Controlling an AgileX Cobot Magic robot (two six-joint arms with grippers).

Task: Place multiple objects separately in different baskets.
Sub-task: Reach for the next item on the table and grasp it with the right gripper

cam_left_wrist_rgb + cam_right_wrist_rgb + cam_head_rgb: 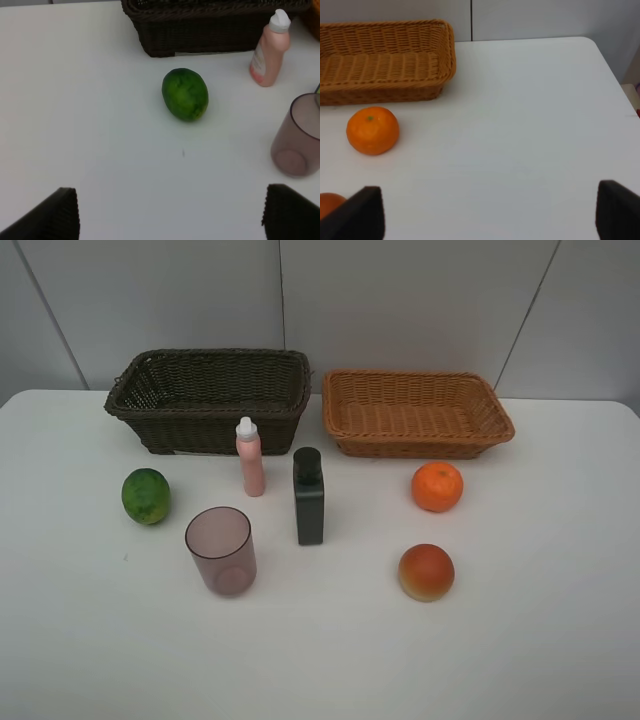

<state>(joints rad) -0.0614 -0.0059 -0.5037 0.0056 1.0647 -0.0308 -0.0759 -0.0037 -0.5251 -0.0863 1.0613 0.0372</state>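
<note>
Left fingers (50, 217) and right fingers (362, 215) of mine hang spread wide, empty, above the table (560, 640), where green fruit (146, 496), pink bottle (250, 462), dark bottle (309, 502), mauve cup (221, 551), orange (437, 487) and peach (426, 572) stand nearer than the far-left dark basket (220, 430) and far-right tan basket (415, 445).

Two baskets sit side by side across the top of the frame: left basket (210, 428), right basket (420, 446). At centre stands the left bottle (250, 462) beside the right bottle (309, 502). Lime (146, 496) far left, cup (221, 552) lower centre-left, orange (437, 486) right, peach (426, 572) below it.
</note>
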